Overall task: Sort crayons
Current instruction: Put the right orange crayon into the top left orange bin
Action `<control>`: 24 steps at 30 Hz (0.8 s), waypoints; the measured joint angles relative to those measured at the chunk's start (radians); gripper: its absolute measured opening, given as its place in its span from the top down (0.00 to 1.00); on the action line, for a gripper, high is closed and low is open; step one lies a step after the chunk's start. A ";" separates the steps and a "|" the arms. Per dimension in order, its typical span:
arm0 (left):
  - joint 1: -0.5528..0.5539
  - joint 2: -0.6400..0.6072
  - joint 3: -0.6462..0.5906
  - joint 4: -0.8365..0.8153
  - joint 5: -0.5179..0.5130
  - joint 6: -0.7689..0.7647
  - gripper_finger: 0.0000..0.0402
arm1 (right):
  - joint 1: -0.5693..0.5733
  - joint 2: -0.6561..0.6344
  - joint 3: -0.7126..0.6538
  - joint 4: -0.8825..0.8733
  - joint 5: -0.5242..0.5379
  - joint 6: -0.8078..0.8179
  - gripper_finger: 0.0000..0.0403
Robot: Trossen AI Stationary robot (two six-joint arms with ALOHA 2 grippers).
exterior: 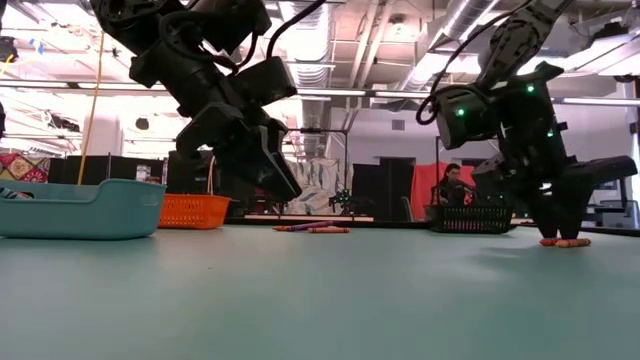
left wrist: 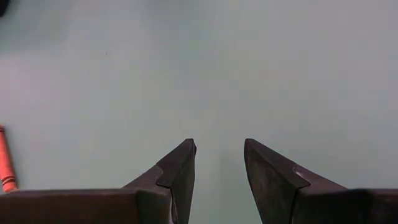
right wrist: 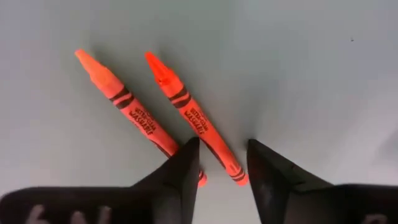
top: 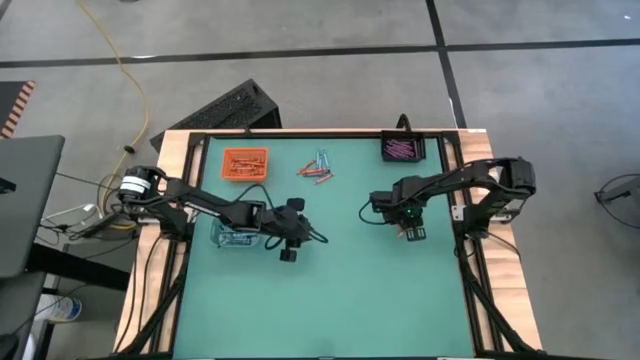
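Two orange crayons (right wrist: 134, 109) lie side by side on the green mat under my right gripper (right wrist: 222, 142), right of the table's middle. The gripper is open and points steeply down. The blunt end (right wrist: 233, 174) of one crayon lies between its fingertips, and one finger (right wrist: 183, 165) hides part of the other crayon. Loose crayons (top: 318, 170), orange-red and blue, lie in a small heap toward the far edge. My left gripper (top: 289, 252) hangs open above bare mat left of the middle, with nothing between its fingers (left wrist: 180, 165). One more orange crayon (left wrist: 6, 162) shows at the rim of the left wrist view. My right gripper comes at the two orange crayons from above, its fingertips low at the mat (exterior: 560, 232). Its fingers stand on either side of one crayon's blunt end (right wrist: 233, 174). I cannot tell whether they touch it or the crayon beside it. Both crayons lie flat on the mat.
An orange tray (top: 245, 163) with orange crayons sits at the far left. A black tray (top: 402, 149) with purple crayons sits at the far right. A clear tray (top: 235, 236) stands just left of my left gripper. The near half of the mat (top: 330, 310) is bare.
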State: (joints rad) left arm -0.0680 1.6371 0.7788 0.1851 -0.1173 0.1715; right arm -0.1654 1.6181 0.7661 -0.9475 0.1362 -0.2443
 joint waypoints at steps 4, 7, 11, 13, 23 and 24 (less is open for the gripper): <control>-0.004 0.000 0.000 0.000 0.000 0.002 0.68 | 0.000 0.025 0.009 0.002 0.009 -0.021 0.77; -0.004 -0.001 0.000 -0.002 -0.001 0.002 0.68 | 0.000 0.019 0.020 0.001 0.026 -0.030 0.92; -0.004 -0.001 0.000 -0.002 -0.002 0.003 0.68 | 0.000 0.011 0.030 -0.002 0.027 -0.053 0.98; -0.004 -0.001 0.000 0.000 -0.004 0.003 0.68 | 0.000 0.012 0.036 -0.004 0.030 -0.053 0.98; -0.003 -0.001 0.000 0.009 -0.105 0.008 0.68 | 0.002 0.015 0.114 -0.013 0.082 -0.045 1.00; -0.004 -0.001 0.000 0.008 -0.105 0.008 0.68 | 0.004 0.015 0.128 -0.017 0.081 -0.044 1.00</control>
State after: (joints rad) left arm -0.0717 1.6360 0.7788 0.1932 -0.2218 0.1791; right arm -0.1614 1.6333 0.8941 -0.9644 0.2173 -0.2886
